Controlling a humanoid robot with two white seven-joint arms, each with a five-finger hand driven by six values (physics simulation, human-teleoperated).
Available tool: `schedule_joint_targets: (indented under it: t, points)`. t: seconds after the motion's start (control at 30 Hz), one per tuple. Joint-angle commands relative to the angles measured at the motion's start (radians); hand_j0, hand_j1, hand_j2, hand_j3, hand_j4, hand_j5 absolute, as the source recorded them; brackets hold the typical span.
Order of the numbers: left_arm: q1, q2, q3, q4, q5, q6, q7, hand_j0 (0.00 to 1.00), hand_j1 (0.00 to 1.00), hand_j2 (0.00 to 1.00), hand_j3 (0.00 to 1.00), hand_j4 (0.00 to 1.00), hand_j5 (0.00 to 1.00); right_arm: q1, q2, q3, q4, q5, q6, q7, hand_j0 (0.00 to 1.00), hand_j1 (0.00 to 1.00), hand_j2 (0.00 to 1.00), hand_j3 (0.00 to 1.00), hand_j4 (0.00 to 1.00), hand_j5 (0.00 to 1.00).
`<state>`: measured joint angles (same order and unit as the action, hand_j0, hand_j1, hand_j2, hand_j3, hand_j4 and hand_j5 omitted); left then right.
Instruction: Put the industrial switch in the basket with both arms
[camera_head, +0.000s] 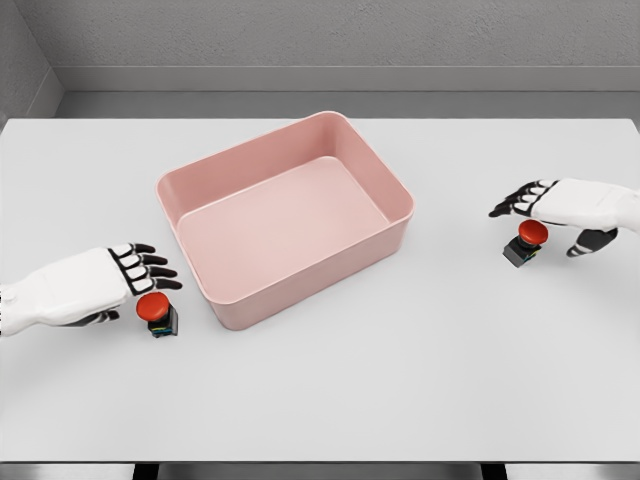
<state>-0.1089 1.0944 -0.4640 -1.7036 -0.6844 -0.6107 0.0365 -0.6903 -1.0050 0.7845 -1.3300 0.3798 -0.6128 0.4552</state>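
On the white counter (420, 380), an empty pink basket (384, 172) is centred. The left hand (75, 288) and right hand (575, 206) are held with fingers spread, gripping nothing, each just beside a red-buttoned switch (157, 312) (526, 242). Each body should be enclosed squarely before lifting

I look down on a broad white table (400, 380) that fills most of my view, its surface smooth and evenly lit with only faint soft shadows. Beyond its far edge runs a strip of grey floor (350, 104), meeting a rough grey wall (350, 35) along a paler baseboard, with a second grey wall (20, 60) closing the corner at the left. Under the near edge, two dark table supports (146, 471) just peek out
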Motion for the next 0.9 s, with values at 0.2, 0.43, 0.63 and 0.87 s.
schedule_joint_targets:
  t: [0.2,0.43,0.63,0.87]
  points:
    - [0.011,-0.018,-0.007,-0.002,-0.012,0.0,0.002,0.9,0.9,0.9,0.9,0.9,0.9,0.015,0.011,0.001,-0.026,-0.007,0.002,0.0,1.0,1.0,1.0,1.0,1.0,1.0]
    - [0.011,-0.018,-0.007,-0.016,-0.012,0.0,0.002,0.9,0.9,0.9,0.9,0.9,0.9,0.029,0.011,0.005,-0.041,-0.007,0.002,0.0,1.0,1.0,1.0,1.0,1.0,1.0]
    - [0.014,-0.018,-0.018,-0.024,-0.017,0.0,0.002,0.9,0.9,0.9,0.9,0.9,0.9,0.029,0.008,0.005,-0.041,-0.007,0.002,0.002,0.86,0.86,0.86,0.86,0.86,0.86]
    - [0.021,-0.019,-0.021,-0.022,-0.024,0.0,0.002,0.9,0.9,0.9,0.9,0.9,0.9,0.041,0.006,0.007,-0.041,-0.007,0.002,0.003,0.75,0.75,0.75,0.75,0.75,0.75]
